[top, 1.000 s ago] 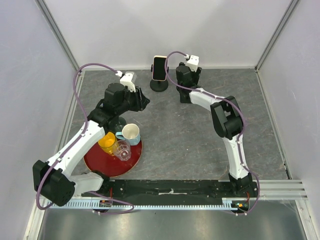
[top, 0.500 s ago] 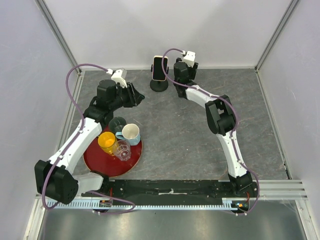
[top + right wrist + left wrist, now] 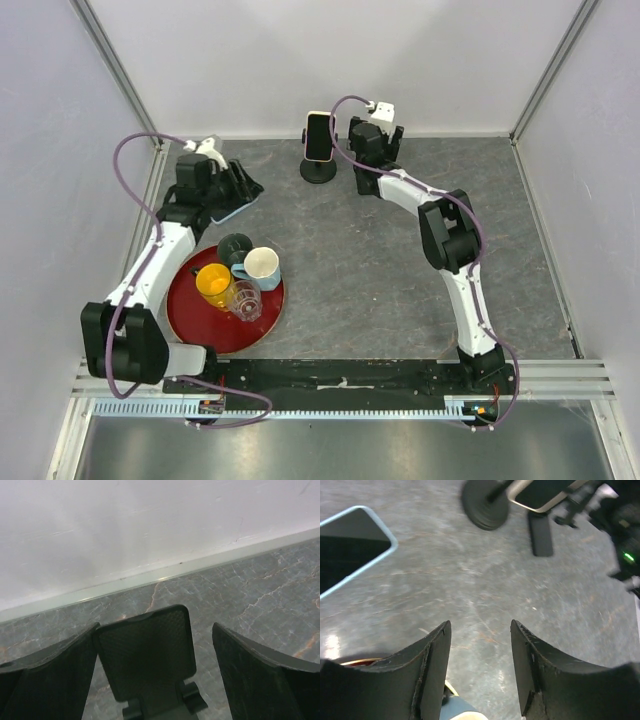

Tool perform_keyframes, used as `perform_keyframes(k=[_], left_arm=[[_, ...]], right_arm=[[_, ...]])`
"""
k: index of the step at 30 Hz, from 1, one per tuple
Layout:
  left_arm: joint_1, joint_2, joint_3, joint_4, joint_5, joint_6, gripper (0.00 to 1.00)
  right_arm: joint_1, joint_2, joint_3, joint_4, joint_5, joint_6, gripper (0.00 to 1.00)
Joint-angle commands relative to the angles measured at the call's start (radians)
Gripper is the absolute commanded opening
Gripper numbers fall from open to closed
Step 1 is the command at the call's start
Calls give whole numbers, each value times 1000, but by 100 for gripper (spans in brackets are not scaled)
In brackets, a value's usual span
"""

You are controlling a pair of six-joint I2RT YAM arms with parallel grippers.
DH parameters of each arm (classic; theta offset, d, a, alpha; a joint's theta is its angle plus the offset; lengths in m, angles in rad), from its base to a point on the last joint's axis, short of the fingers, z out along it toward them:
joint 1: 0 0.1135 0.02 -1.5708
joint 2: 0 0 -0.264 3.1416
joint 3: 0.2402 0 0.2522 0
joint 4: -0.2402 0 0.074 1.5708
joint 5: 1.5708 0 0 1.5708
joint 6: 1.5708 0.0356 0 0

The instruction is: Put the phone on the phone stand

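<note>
A phone with a light blue rim [image 3: 230, 207] lies flat on the table at the back left, and shows at the upper left of the left wrist view [image 3: 350, 545]. My left gripper [image 3: 243, 186] [image 3: 481, 625] is open and empty just right of it. A cream phone [image 3: 318, 135] stands on a round black stand [image 3: 318, 172]. A second, empty black phone stand [image 3: 145, 655] [image 3: 540, 532] stands between the open fingers of my right gripper [image 3: 372, 150] [image 3: 155, 630], close to the left finger.
A red tray [image 3: 200, 325] at the front left holds a yellow cup [image 3: 214, 283], a clear glass [image 3: 246, 298] and a white and blue mug [image 3: 260, 266]; a dark cup [image 3: 235, 246] stands at its back edge. The back wall [image 3: 150, 525] is just behind the stands.
My left arm has swung left and back, away from the round stand, to beside the blue-rimmed phone. My right gripper has shifted only slightly near the back wall.
</note>
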Motion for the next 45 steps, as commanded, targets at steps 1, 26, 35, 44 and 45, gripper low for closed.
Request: perform_keyframes(k=[1,26,35,44,45], left_arm=[[185,59,29,37,53,-87,58],[374,1195,1287,-718,-123,-61,38],[355,988,922,-648,-169,-26,35],[257,854,661,-550,64,-44,33],[245,816,611,-527,89,-49,34]], right_arm=[[-18,-210,-81,-56,-77,65,98],[-94,-721,-707,117,-539,256,98],[-134,-766,-752,139,-574,265,98],[-159,-835,-804,137,-574,259,98],[-163,-836,-813,137,-576,257,98]])
